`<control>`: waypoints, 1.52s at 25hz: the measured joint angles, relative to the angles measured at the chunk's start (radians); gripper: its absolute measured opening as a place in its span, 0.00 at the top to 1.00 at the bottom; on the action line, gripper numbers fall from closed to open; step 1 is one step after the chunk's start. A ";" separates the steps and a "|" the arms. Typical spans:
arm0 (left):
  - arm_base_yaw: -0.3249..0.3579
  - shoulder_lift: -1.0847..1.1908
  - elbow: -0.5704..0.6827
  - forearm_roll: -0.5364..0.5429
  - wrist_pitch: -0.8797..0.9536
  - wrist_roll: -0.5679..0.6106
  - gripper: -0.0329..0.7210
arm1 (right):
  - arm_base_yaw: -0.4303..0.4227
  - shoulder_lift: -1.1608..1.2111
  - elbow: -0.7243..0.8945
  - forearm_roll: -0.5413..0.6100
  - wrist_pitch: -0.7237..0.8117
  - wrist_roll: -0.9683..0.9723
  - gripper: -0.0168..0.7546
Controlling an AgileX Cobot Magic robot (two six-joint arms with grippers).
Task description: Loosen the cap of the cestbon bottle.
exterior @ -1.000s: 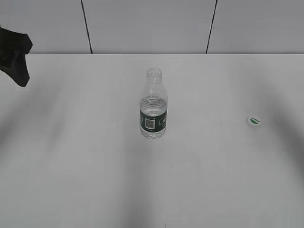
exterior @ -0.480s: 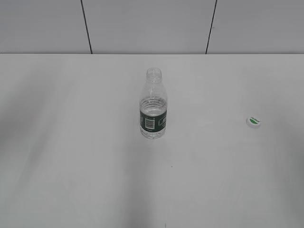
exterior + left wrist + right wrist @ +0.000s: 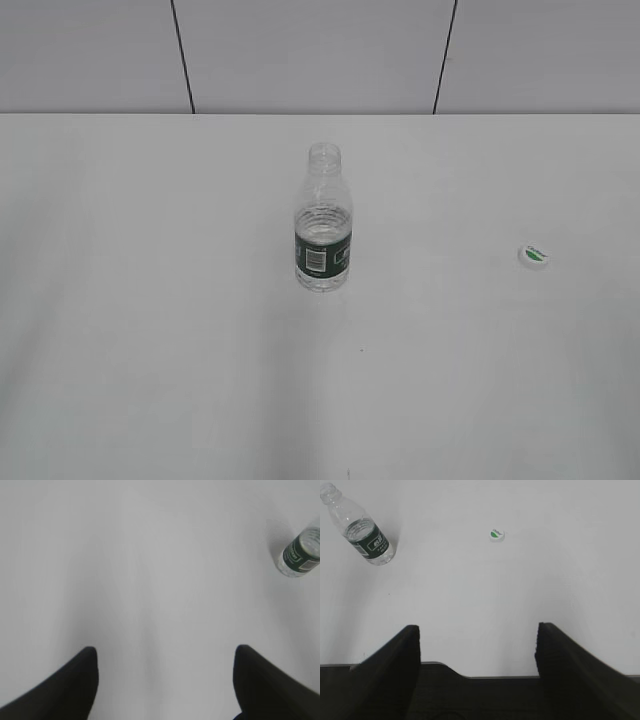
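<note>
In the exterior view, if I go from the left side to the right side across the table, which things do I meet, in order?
cestbon bottle, standing upright with its neck open → cap, lying apart on the table far to the right. No end effector shows in this view.

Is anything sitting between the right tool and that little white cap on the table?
Nothing visible. In the right wrist view only bare table lies between the open right tool and the cap; the bottle stands off to the side.

Cestbon bottle (image 3: 300,552) cut by the left wrist view's right edge; cap (image 3: 535,255) lettering illegible.
</note>
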 joint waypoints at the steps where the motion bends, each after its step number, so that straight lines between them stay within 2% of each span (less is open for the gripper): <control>1: 0.000 -0.049 0.028 0.005 -0.008 0.010 0.30 | 0.000 -0.028 0.025 0.000 0.000 0.000 0.26; 9: 0.000 -0.443 0.210 0.037 -0.006 0.035 0.30 | 0.000 -0.136 0.119 0.011 0.003 -0.038 0.26; 16: 0.000 -0.649 0.286 0.020 0.052 0.035 0.30 | 0.000 -0.137 0.120 0.050 0.003 -0.134 0.26; 22: 0.000 -0.673 0.330 0.001 0.100 0.036 0.30 | 0.000 -0.137 0.146 -0.110 -0.058 -0.123 0.26; 25: 0.000 -0.673 0.346 -0.024 0.046 0.036 0.31 | 0.000 -0.137 0.155 -0.148 -0.085 -0.089 0.26; 28: 0.000 -0.673 0.375 -0.060 -0.018 0.048 0.31 | 0.000 -0.137 0.173 -0.154 -0.117 -0.079 0.26; 38: 0.000 -0.673 0.379 -0.079 -0.031 0.063 0.31 | 0.000 -0.137 0.174 -0.151 -0.126 -0.076 0.26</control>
